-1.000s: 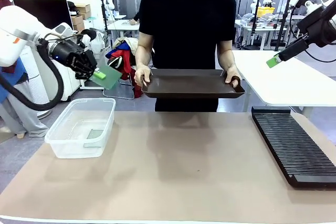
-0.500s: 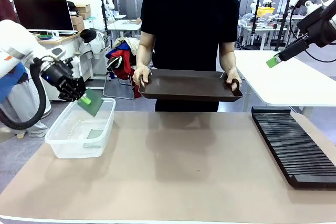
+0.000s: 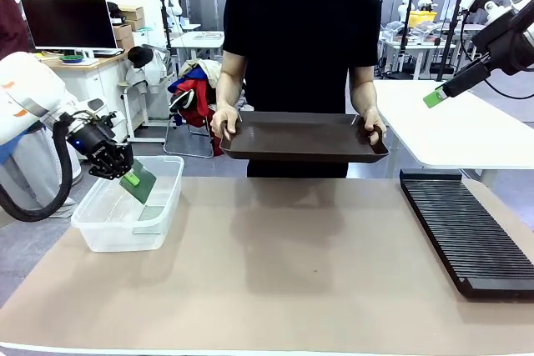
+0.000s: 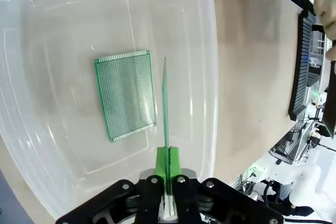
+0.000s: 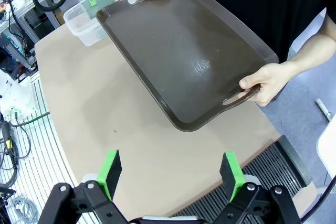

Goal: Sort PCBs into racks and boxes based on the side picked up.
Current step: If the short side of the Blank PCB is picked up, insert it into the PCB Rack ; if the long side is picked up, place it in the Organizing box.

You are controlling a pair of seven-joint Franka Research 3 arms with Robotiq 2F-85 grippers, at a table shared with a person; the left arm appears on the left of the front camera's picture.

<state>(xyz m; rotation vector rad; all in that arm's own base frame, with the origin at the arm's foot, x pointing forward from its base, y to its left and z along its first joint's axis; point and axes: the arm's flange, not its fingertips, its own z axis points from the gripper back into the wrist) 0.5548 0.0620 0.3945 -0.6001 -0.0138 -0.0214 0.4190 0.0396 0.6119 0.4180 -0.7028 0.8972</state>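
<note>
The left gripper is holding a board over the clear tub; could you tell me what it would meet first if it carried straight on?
Most likely the tub's bare clear floor, just beside the board lying flat inside. The left gripper points down into it, the held board leading edge-on. Depth is hard to judge.

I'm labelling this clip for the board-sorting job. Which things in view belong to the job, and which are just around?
Part of the job:
- held PCB, shut in the left gripper over the tub
- second PCB, flat in the clear tub
- black rack
- right gripper, open

Just around:
- brown tray held by the person
- monitor
</note>
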